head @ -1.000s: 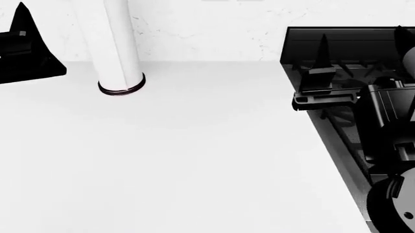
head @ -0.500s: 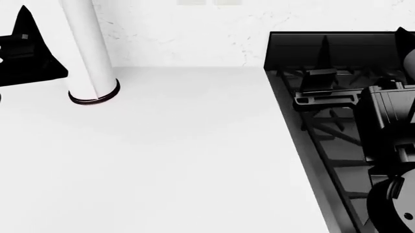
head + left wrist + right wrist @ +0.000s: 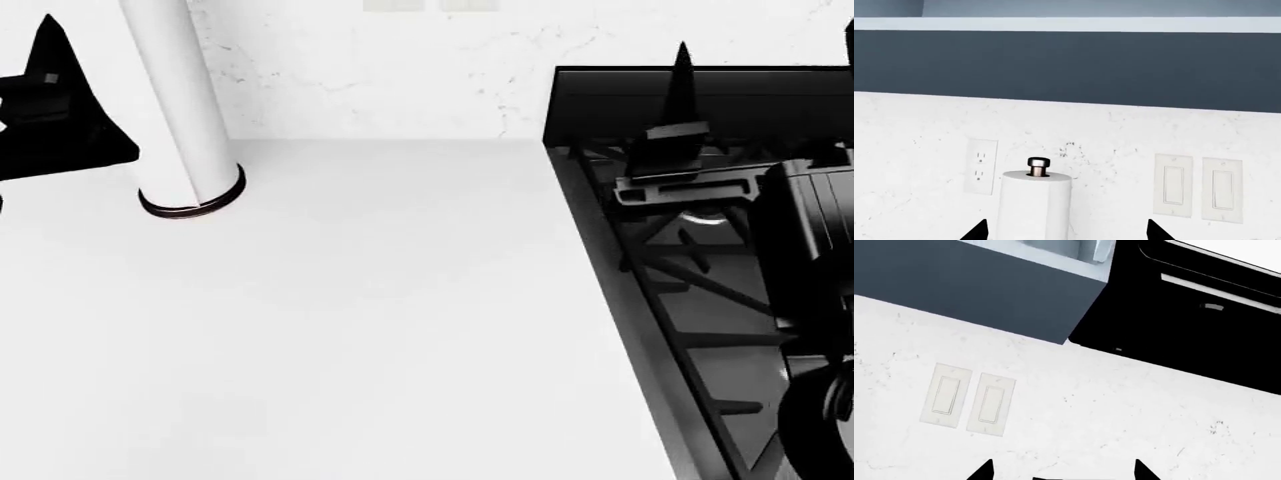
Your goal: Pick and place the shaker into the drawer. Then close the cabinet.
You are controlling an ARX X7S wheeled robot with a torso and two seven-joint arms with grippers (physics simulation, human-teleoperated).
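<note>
Head view: white surface [image 3: 374, 330] fills most of the pic, bare in the middle. Paper towel roll [image 3: 180, 100] stands upright at back left on a dark ringed base, near the marbled white wall [image 3: 400, 60]. Black stove [image 3: 694, 290] w/ grates sits at the right, flush against the surface edge. Left hand [image 3: 54, 110] shows at the far left edge as a black pointed shape, only partly in frame. Right hand [image 3: 681, 130] hangs over the stove, one pointed finger up.

Left wrist view: two dark fingertips [image 3: 977, 231] well apart w/ nothing between them, so the left hand is wide and empty. It faces the wall w/ the roll dead ahead, a power outlet [image 3: 981, 166] beside it and a double light switch [image 3: 1197, 186] further along. Dark cabinet underside [image 3: 1067, 65] above.

Right wrist view: tips also spread wide, nothing held. It looks at the same pair of switches and a black appliance [image 3: 1187, 325] (prob. a microwave, can't be sure).

No readable writing or brand anywhere. Shaker and drawer: not visible in any view.
</note>
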